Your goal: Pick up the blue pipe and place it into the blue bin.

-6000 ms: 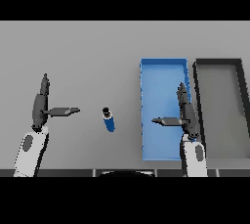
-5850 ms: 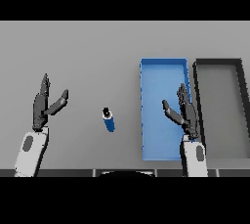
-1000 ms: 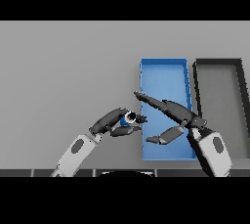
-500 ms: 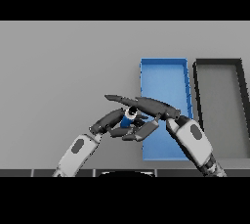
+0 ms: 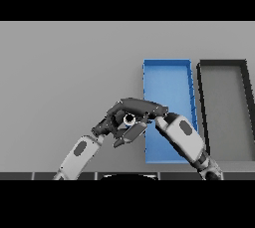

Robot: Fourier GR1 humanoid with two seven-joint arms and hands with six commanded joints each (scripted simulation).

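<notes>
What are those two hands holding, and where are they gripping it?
The blue pipe, nearly hidden; only its end shows. Left hand and right hand curl around its sides, left of the blue bin.

Even, diffuse light falls from above, without glare. The grey table [image 5: 60, 72] looks flat and evenly lit; only a faint soft shadow darkens it beneath the joined hands.

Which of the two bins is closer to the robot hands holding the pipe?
The blue bin. Its left wall sits right beside the two hands clasped around the pipe, while the dark grey bin lies beyond it, further to the right.
</notes>
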